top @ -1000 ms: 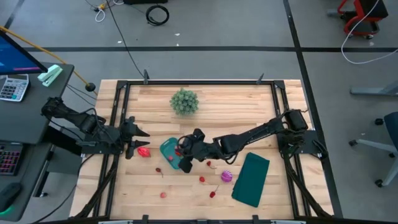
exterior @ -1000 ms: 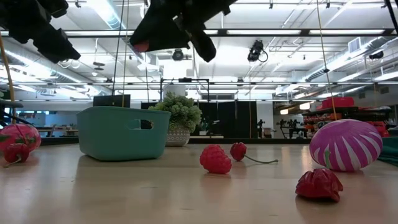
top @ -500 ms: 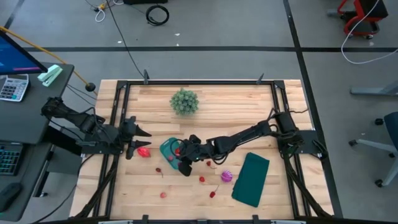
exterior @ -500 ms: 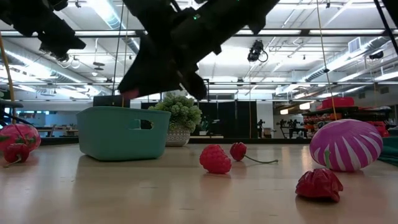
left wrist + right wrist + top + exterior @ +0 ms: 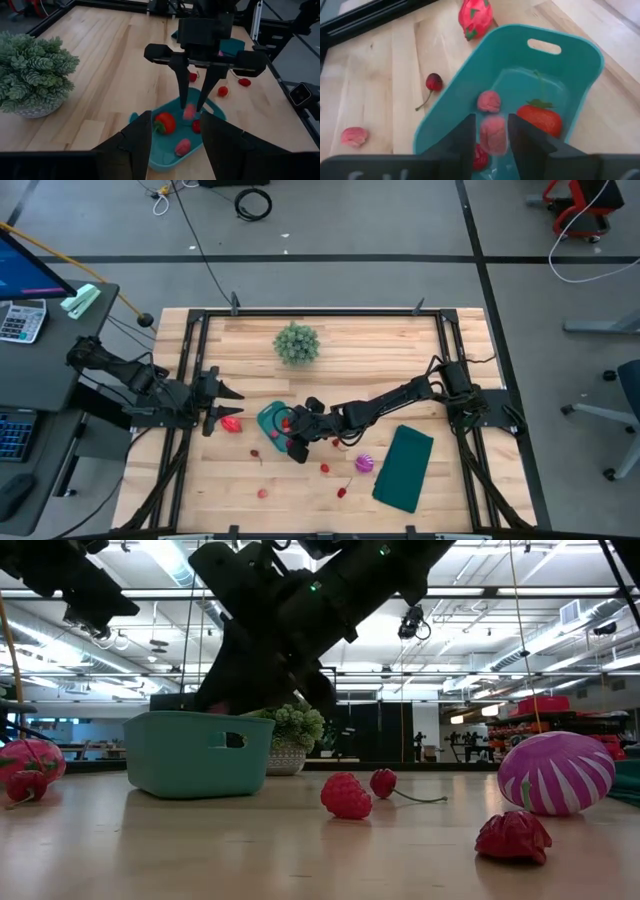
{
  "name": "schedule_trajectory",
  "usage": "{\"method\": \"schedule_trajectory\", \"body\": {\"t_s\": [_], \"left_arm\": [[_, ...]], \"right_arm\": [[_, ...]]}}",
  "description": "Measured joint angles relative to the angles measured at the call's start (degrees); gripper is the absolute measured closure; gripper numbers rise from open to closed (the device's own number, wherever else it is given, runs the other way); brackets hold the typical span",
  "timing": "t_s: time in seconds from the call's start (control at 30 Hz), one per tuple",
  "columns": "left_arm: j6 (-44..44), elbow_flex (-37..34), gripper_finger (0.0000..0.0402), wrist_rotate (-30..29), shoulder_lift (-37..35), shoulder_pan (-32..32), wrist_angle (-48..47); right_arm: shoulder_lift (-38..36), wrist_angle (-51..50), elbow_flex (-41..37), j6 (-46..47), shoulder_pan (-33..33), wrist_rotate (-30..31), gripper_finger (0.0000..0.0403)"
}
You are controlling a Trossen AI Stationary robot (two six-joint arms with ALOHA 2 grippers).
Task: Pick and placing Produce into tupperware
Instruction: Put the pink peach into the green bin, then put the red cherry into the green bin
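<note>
In the low view a red strawberry piece [image 5: 513,837] lies nearest on the table [image 5: 200,860], with a raspberry [image 5: 346,796] and a cherry [image 5: 383,782] behind it and the large purple striped piece [image 5: 556,772] off to one side. Farther back stands the teal tupperware [image 5: 197,753]. The right arm reaches low across the table from the right edge, its wrist tipped down so the right claw [image 5: 291,434] hangs over the tub. Its fingers [image 5: 182,85] have let go of a pink piece [image 5: 493,134], which is dropping to the tub floor, where a strawberry [image 5: 541,117] and other pieces lie. The left claw [image 5: 222,405] waits at the table's left edge, released, above a dragon fruit [image 5: 232,423]. The spiky plant [image 5: 296,343] stands farthest.
</note>
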Motion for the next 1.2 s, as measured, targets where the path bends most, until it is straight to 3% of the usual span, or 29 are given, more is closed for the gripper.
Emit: {"method": "schedule_trajectory", "body": {"t_s": [0.53, 0.67, 0.8, 1.03, 1.2], "left_arm": [[-6.68, -0.02, 0.0230, 0.04, 0.51, 0.00, -0.76], [-9.32, -0.03, 0.0230, 7.94, 2.16, -0.45, -0.51], [-10.94, -0.71, 0.0230, 16.25, 6.32, -2.87, 0.22], [-13.81, -1.86, 0.0230, 16.98, 17.18, -8.56, 0.72], [-9.27, -1.88, 0.0230, 17.00, 25.73, -12.35, 8.27]], "right_arm": [[-2.42, 0.20, 0.01, 0.63, -0.04, 0.76, 0.0257], [-4.36, -0.17, 0.02, 0.66, 0.34, 1.11, 0.0258], [-5.80, -0.17, 0.04, 0.57, 1.04, 1.09, 0.0258], [-6.25, -0.68, 0.04, 0.06, 2.12, 1.06, 0.0258], [-6.25, -1.86, 0.03, 0.02, 2.12, 1.06, 0.0258]]}}
